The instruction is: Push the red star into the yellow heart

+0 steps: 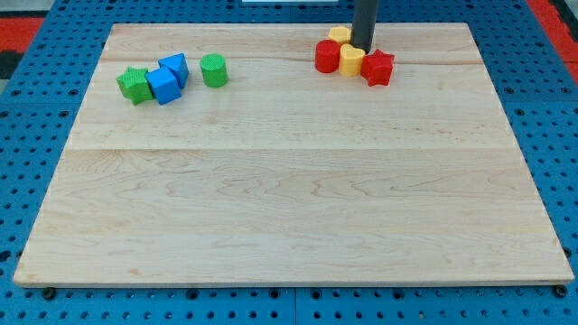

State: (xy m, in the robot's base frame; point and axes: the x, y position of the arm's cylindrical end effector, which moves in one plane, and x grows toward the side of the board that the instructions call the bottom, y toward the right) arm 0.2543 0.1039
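Note:
The red star (378, 68) lies near the view's top, right of centre, touching the right side of a yellow block (351, 61) that may be the heart. A red round block (327, 56) touches that yellow block's left side. A second yellow block (340, 35) sits just behind them, partly hidden by the rod. My tip (362, 48) stands just behind the front yellow block, to the right of the rear yellow one, up and to the left of the red star.
At the view's top left is a cluster: a green star (135, 85), two blue blocks (163, 85) (175, 68) and a green round block (214, 70). The wooden board (289, 199) lies on a blue pegboard.

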